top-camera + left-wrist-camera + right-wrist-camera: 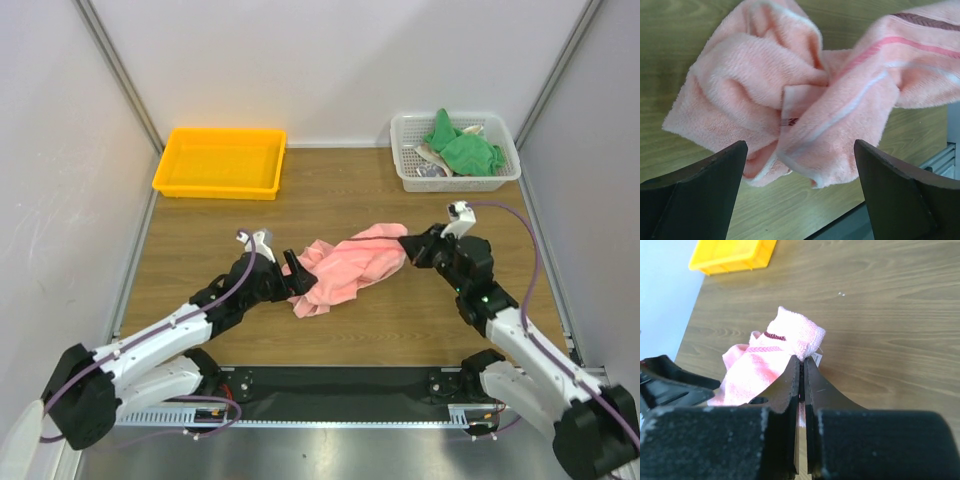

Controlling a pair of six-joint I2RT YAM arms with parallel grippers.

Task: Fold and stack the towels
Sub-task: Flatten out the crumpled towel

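The salmon-pink towel (345, 265) lies bunched in the middle of the table, one corner drawn out to the right. My right gripper (410, 247) is shut on that corner; in the right wrist view the pink towel (765, 355) bulges out past the tips of the closed right gripper (802, 361). My left gripper (297, 272) stands open at the towel's left end. In the left wrist view the crumpled towel (790, 90) lies just beyond the left gripper (800, 145), and nothing is between its fingers (705, 190). Green towels (462, 150) lie in the basket.
A white lattice basket (505, 172) stands at the back right and a yellow tray (220, 160) at the back left, the tray also showing in the right wrist view (732, 255). Grey walls close in both sides. The left gripper's dark fingers (670, 382) show left of the towel.
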